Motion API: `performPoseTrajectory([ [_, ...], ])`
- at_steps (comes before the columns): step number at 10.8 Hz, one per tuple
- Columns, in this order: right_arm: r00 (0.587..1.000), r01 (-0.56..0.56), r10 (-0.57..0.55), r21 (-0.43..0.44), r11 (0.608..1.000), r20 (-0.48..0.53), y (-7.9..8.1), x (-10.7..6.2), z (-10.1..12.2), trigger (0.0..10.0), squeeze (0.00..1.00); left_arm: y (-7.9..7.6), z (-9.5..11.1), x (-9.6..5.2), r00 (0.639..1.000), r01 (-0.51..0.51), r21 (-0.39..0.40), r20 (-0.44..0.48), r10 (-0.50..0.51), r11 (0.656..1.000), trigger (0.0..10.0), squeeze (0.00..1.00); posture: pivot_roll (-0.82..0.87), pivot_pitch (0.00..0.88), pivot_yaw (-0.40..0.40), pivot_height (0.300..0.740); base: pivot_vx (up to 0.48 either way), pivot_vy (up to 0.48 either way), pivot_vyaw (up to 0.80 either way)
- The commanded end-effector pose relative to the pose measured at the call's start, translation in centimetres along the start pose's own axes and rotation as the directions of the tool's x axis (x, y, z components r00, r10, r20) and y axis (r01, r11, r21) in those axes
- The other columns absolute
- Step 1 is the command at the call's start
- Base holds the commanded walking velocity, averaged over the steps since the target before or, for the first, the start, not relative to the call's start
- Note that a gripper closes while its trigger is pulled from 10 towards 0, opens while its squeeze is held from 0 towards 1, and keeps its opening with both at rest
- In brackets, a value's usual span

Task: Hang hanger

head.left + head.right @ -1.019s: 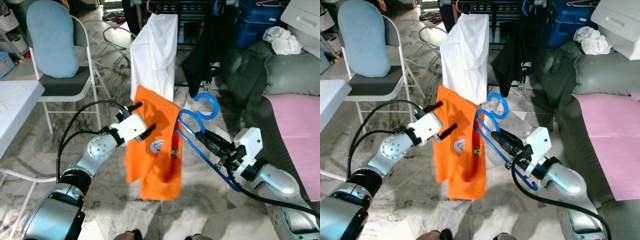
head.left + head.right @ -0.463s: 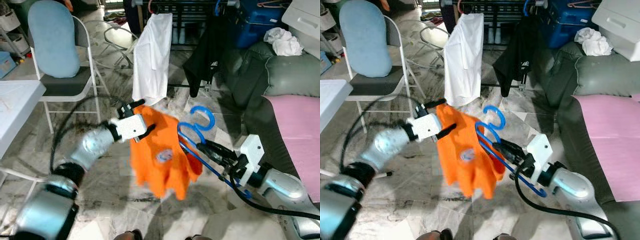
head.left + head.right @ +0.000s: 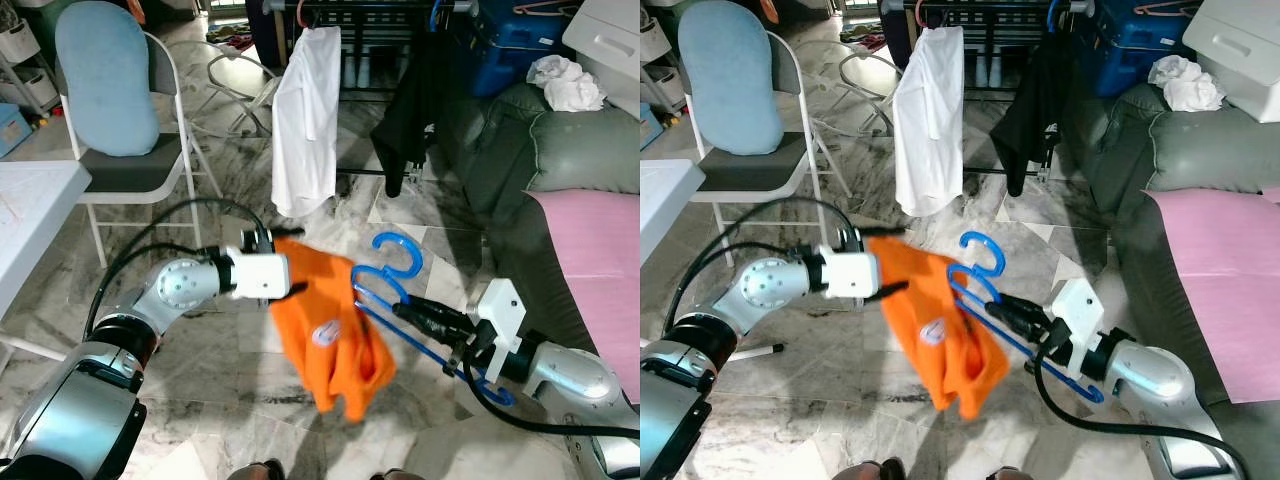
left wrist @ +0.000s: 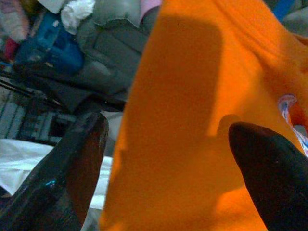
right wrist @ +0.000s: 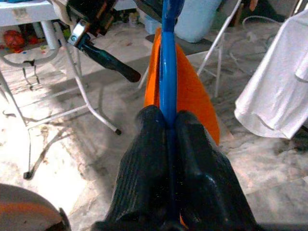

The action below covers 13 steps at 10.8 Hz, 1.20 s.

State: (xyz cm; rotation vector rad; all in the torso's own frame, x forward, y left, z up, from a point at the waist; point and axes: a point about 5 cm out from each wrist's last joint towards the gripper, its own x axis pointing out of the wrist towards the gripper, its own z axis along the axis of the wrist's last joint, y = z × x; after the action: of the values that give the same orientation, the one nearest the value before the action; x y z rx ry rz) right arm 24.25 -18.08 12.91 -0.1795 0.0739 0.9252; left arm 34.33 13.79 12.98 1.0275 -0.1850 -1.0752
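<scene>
A blue plastic hanger (image 3: 395,262) is held low in front of me, hook pointing up and away. My right gripper (image 3: 418,314) is shut on its upper arm, and in the right wrist view the fingers (image 5: 144,159) pinch the blue bar (image 5: 167,57). An orange shirt (image 3: 335,335) hangs bunched from the hanger's left side. My left gripper (image 3: 290,262) is at the shirt's upper left corner. Its fingers (image 4: 79,163) are spread wide, with orange cloth (image 4: 192,120) across the gap. A clothes rail (image 3: 370,8) stands ahead.
A white shirt (image 3: 305,120) and a black garment (image 3: 405,110) hang from the rail. A folding chair with a blue cushion (image 3: 105,85) stands at the left, beside a white table (image 3: 30,200). A grey sofa (image 3: 585,150) with a pink cover (image 3: 600,270) lies at the right.
The left gripper has shifted a little and levelled out. The orange shirt has swung and sagged down to the right. The hanger has tilted lower, towards the floor.
</scene>
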Motion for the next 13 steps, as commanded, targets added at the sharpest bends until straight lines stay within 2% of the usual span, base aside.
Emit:
performPoseTrajectory([
  [1,0.997,-0.073,0.074,-0.026,0.997,0.035,0.9,0.3,1.0,10.0,0.0,0.1,0.0,0.1,0.999,0.035,0.018,-0.01,-0.035,0.999,8.5,0.0,-0.23,0.101,0.075,0.74,0.0,0.0,0.0],
  [2,0.995,-0.099,0.099,-0.026,0.995,0.022,1.2,0.1,1.0,10.0,0.0,0.3,0.0,0.4,0.999,0.035,-0.003,-0.013,-0.035,0.999,2.4,0.0,-0.23,0.102,0.076,0.74,0.0,0.0,0.0],
  [3,0.993,-0.118,0.119,-0.029,0.993,0.009,1.3,-0.1,0.9,10.0,0.0,0.5,0.1,0.4,0.999,0.031,-0.024,-0.012,-0.031,0.999,0.0,0.0,-0.24,0.105,0.077,0.74,0.0,0.0,0.0],
  [4,0.991,-0.133,0.133,-0.031,0.991,0.005,1.4,-0.3,1.0,10.0,0.0,0.6,0.0,0.5,0.999,0.041,-0.03,-0.017,-0.041,0.999,0.0,0.0,-0.24,0.105,0.078,0.74,0.0,0.0,0.0],
  [8,0.986,-0.168,0.167,-0.047,0.985,-0.013,1.4,-0.2,1.2,10.0,0.0,0.3,-0.5,-0.1,0.98,0.196,-0.102,-0.027,-0.2,0.975,0.0,0.0,-0.24,0.107,0.079,0.74,0.0,0.0,0.0],
  [13,0.983,-0.183,0.181,-0.066,0.981,-0.035,1.2,-0.1,1.1,10.0,0.0,-0.5,-0.5,0.0,0.953,0.299,-0.172,0.001,-0.304,0.938,0.0,0.0,-0.24,0.106,0.073,0.74,0.0,0.0,0.0],
])
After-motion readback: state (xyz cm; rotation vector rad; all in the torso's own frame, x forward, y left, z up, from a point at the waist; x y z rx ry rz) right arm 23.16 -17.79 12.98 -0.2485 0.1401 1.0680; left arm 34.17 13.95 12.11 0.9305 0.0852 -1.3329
